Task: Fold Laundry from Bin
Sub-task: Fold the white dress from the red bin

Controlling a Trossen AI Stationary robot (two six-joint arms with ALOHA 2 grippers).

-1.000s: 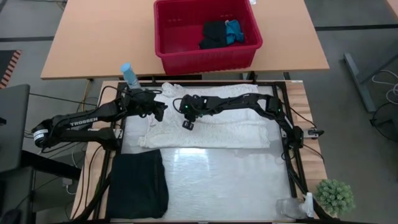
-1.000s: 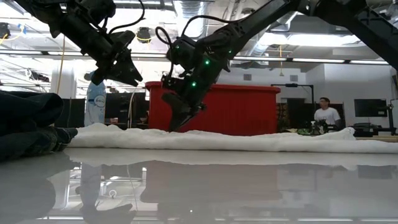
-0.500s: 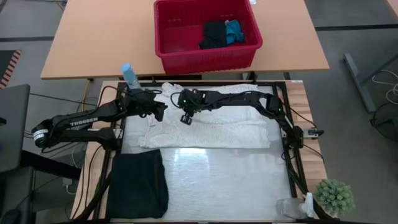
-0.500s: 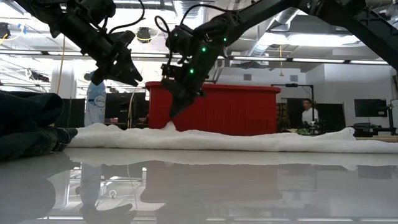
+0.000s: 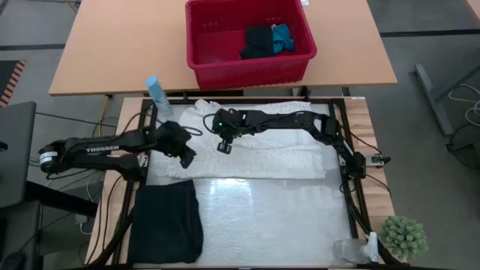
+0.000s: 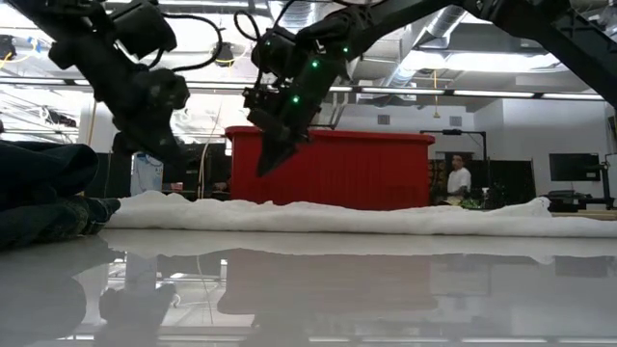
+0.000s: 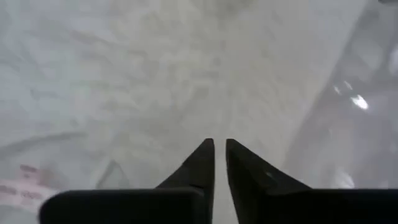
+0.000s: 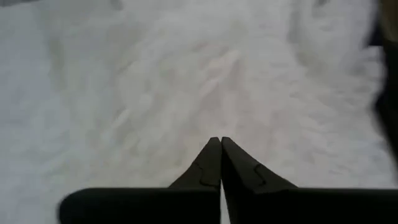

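Note:
The white crinkled garment (image 5: 251,142) lies spread flat across the far half of the table and also shows in the low view (image 6: 337,217). A folded black garment (image 5: 166,223) lies at the near left. The red bin (image 5: 206,45) stands on the table beyond, holding a black piece (image 5: 257,41) and a small blue piece (image 5: 283,36). My left gripper (image 5: 186,156) is shut and empty above the white garment's left part (image 7: 219,144). My right gripper (image 5: 223,142) is shut and empty, hovering above the garment's middle left (image 8: 221,142), clear of it in the low view (image 6: 265,166).
A blue-capped spray bottle (image 5: 154,88) stands at the far left corner. A small green plant (image 5: 403,236) and a clear plastic item (image 5: 352,250) sit at the near right. A person (image 6: 459,181) stands in the room behind. Bare white table surface (image 5: 277,217) lies near the front.
My left gripper has gone toward the table's near edge and down, over the white garment's left part. My right gripper rose clear of the garment. The garment lies as before.

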